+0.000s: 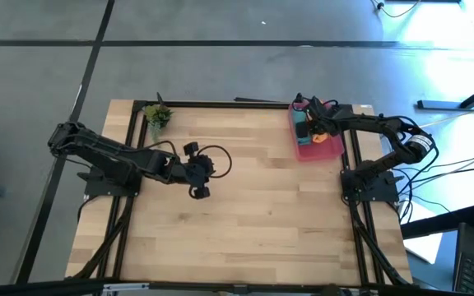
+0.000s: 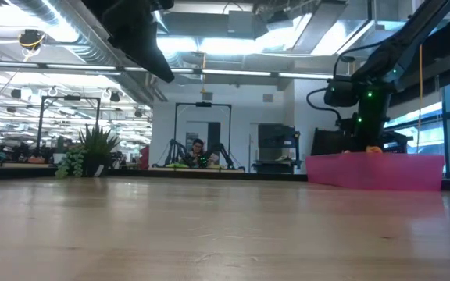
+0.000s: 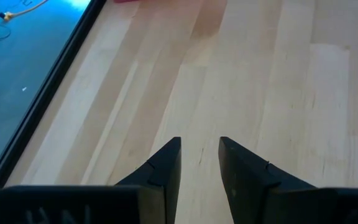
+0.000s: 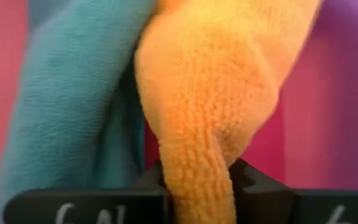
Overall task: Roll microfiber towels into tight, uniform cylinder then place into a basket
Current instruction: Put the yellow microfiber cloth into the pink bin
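While your right gripper's fingers [image 4: 194, 180] were clenched on a fold of the orange towel [image 4: 229, 93], the placing step was in hand: the right gripper [image 1: 315, 125] hung over the basket [image 1: 327, 150] at the far right corner of the worktop [image 1: 253, 222]. The teal towel [image 4: 73, 93] already lay in the basket, touching the orange one along its side. The red-pink floor of the basket showed on either side of the two cloths.

Your next move, as judged from this, called for letting the fingers part so the orange roll settled beside the teal one, then lifting straight up so that no loop of cloth was dragged out and the roll unwound.

Your left gripper [image 1: 200, 174] waited over bare wood near the middle of the worktop, its fingers [image 3: 166, 165] slightly parted and grasping nothing.

The right wrist view alone showed the grip and the contact between the towels. The high and low views placed both arms, the basket and the small plant [image 1: 157, 116] at the far left corner. The low view showed the basket's side wall with a speck of orange above its rim, and a person in the room beyond.
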Controlling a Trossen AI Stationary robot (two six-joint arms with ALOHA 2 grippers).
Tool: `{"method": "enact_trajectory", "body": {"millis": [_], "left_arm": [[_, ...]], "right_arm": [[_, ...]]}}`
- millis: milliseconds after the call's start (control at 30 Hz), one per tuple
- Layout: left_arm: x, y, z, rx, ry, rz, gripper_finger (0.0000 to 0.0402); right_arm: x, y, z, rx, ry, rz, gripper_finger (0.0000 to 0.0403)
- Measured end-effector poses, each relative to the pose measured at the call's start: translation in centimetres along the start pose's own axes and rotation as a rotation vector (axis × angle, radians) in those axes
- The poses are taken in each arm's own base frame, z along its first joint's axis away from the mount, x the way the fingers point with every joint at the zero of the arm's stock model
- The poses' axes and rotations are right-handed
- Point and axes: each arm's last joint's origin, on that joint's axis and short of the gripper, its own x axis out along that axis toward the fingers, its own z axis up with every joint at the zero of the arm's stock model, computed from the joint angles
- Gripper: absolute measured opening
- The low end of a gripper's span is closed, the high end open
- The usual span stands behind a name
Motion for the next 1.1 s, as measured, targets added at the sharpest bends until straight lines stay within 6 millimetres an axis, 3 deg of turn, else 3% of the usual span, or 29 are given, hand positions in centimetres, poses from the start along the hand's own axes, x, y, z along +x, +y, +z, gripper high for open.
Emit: {"method": "enact_trajectory", "body": {"millis": [133, 800, 1100], "left_arm": [[0.0, 0.0, 0.0, 0.0, 0.0, 0.0, 0.01], [0.0, 0.0, 0.0, 0.001, 0.0, 0.0, 0.01], [0.0, 0.0, 0.0, 0.026, 0.0, 0.0, 0.01]], "right_arm": [[0.1, -0.05, 0.09, -0.016, 0.032, 0.067, 0.0052], [0.2, -0.2, 0.59, 0.006, -0.011, 0.061, 0.0044], [0.2, -0.18, 0.5, 0.007, 0.007, 0.079, 0.0121]]}}
